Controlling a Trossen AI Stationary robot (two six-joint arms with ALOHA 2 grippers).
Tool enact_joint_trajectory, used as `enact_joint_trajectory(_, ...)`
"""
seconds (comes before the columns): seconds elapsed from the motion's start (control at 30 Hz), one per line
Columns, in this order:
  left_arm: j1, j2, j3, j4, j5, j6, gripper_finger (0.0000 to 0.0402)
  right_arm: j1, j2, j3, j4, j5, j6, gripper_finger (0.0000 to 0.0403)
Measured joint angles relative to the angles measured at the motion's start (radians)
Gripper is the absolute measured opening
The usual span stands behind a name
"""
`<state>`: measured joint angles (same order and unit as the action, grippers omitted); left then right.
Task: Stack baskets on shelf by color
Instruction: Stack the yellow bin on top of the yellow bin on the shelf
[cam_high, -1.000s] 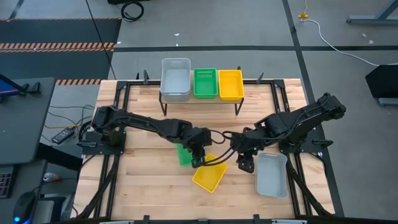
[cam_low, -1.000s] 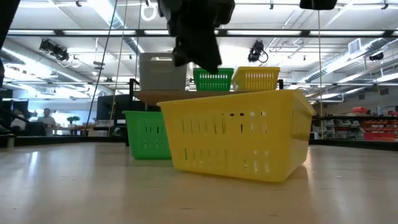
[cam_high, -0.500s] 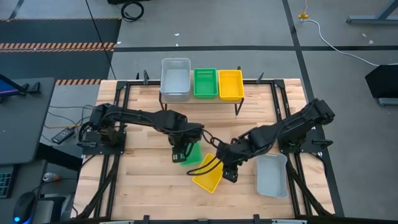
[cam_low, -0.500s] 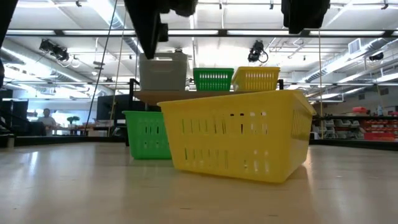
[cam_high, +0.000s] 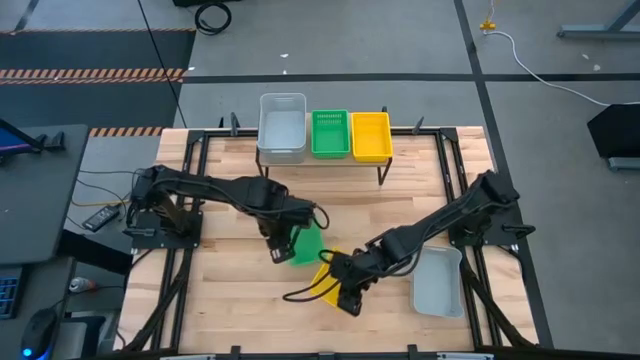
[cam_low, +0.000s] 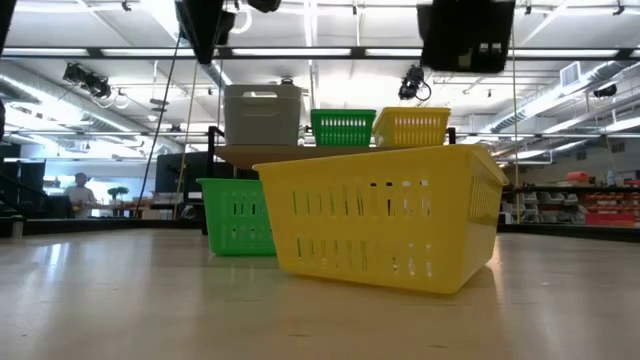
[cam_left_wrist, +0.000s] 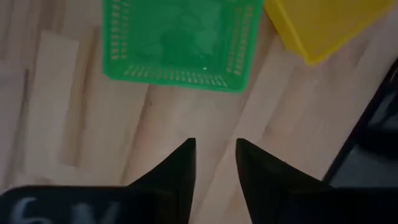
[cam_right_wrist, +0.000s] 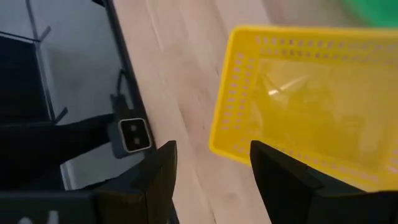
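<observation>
Baskets on the table need to go up on the shelf (cam_high: 325, 160), each on its own color. The step in hand looks like picking up two of them. To do it well, each claw should come down over a side wall of its basket, one finger inside and one outside, squeeze, then lift straight up so nothing tips.

The left claw (cam_left_wrist: 214, 158) is empty, with its fingers apart. It hangs just beside the green basket (cam_left_wrist: 180, 43), near one of the long walls but not touching it. It needs to move a little forward to get over that wall.

The right claw (cam_right_wrist: 214, 162) is also empty, with its fingers wide apart. It is by the edge of the yellow basket (cam_right_wrist: 305, 106) and not over its wall yet. This basket lies crooked on the table, touching or almost touching the green one, so a slow grab is best.

A grey basket (cam_high: 438, 281) lies on the table on the right side. On the shelf there are already a grey stack (cam_high: 283, 126), a green stack (cam_high: 331, 133) and a yellow stack (cam_high: 371, 135), side by side.
</observation>
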<state>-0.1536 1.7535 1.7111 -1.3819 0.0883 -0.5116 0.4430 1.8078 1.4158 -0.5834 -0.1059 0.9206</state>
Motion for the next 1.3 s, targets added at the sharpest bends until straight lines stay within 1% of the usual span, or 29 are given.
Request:
enact_joint_trajectory(0.1,0.0,-0.019,0.0,0.003,-0.001,-0.137,0.0119,0.009,0.058,0.0,0.033,-0.003,0.021,0.021)
enact_joint_trajectory(0.27,-0.002,-0.03,0.0,0.0,-0.002,-0.317,0.0119,0.018,0.141,0.0,0.098,-0.003,0.022,0.021)
enact_joint_trajectory(0.4,-0.003,-0.03,0.0,0.005,0.001,-0.44,0.0119,0.019,0.19,0.0,0.146,0.0,0.021,0.021)
enact_joint_trajectory(0.5,-0.013,-0.03,0.0,0.057,0.002,-0.494,0.0118,0.019,0.216,0.0,0.139,0.005,0.02,0.021)
enact_joint_trajectory(0.57,-0.024,-0.03,0.0,0.096,0.005,-0.504,0.0119,0.018,0.223,0.0,0.114,0.013,0.019,0.0209)
enact_joint_trajectory(0.63,-0.036,-0.03,0.0,0.128,0.013,-0.511,0.0118,0.016,0.223,0.0,0.078,0.048,0.007,0.0203)
enact_joint_trajectory(0.73,-0.058,-0.03,0.0,0.158,0.013,-0.52,0.0119,0.011,0.22,0.0,0.03,0.085,-0.031,0.0178)
enact_joint_trajectory(0.8,-0.074,-0.03,0.0,0.173,-0.003,-0.519,0.0118,0.005,0.219,0.0,0.007,0.083,-0.067,0.0144)
enact_joint_trajectory(0.93,-0.105,-0.03,0.0,0.191,-0.039,-0.516,0.0118,0.0,0.213,0.002,-0.076,0.056,-0.16,0.004)
enact_joint_trajectory(0.97,-0.112,-0.03,0.0,0.195,-0.044,-0.508,0.0118,0.0,0.205,0.002,-0.102,0.049,-0.191,0.0023)
enact_joint_trajectory(1.03,-0.132,-0.03,0.0,0.201,-0.054,-0.48,0.0118,-0.003,0.186,0.004,-0.153,0.041,-0.23,0.0018)
enact_joint_trajectory(1.1,-0.152,-0.029,0.0,0.2,-0.07,-0.443,0.0119,-0.005,0.148,0.005,-0.244,0.049,-0.277,0.0018)
enact_joint_trajectory(1.17,-0.173,-0.029,0.0,0.197,-0.103,-0.412,0.0119,-0.01,0.088,0.003,-0.34,0.073,-0.32,0.001)
enact_joint_trajectory(1.3,-0.203,-0.029,0.0,0.192,-0.175,-0.362,0.0119,-0.037,-0.069,0.003,-0.507,0.128,-0.366,0.0008)
